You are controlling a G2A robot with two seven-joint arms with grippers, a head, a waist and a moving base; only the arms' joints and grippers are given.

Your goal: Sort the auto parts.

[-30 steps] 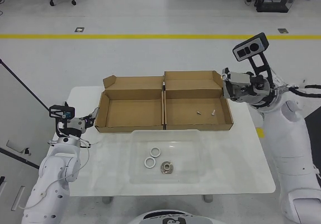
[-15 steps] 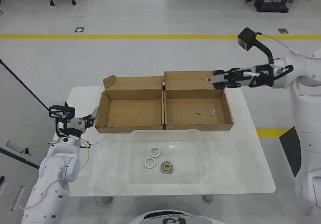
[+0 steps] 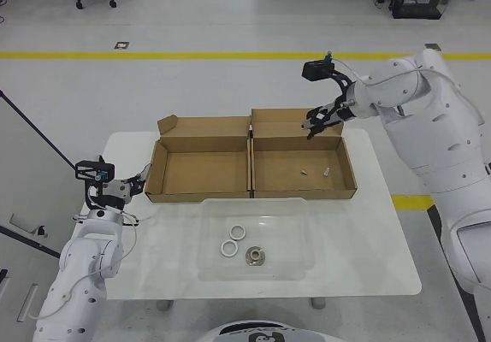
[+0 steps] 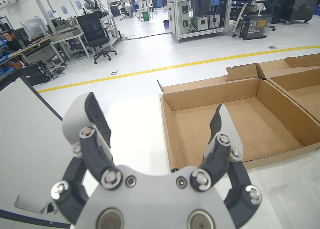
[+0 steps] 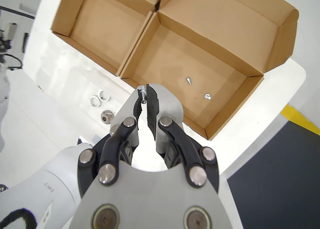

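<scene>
A small silver threaded screw (image 5: 142,92) is pinched between the nearly closed fingers (image 5: 152,104) of the right gripper (image 5: 144,94), above the right cardboard box (image 3: 280,175), where 2 similar screws (image 5: 188,80) lie. The left gripper (image 4: 155,108) is held wide apart by the bench (image 3: 382,248) edge.

So the white table (image 3: 374,248) has an open brown cardboard box (image 3: 280,175) with two small silver screws (image 3: 304,170) lying inside, right of its middle. A second open brown cardboard box (image 3: 203,171) touches its left side. Just in front of it, on the robot's side, a clear plastic tray (image 3: 288,231) holds two white rings (image 3: 239,232) and a round metal flanged part (image 3: 252,255). The right gripper (image 3: 312,125) hangs over its far wall, and the left gripper (image 3: 137,182) is well off to its left.
</scene>
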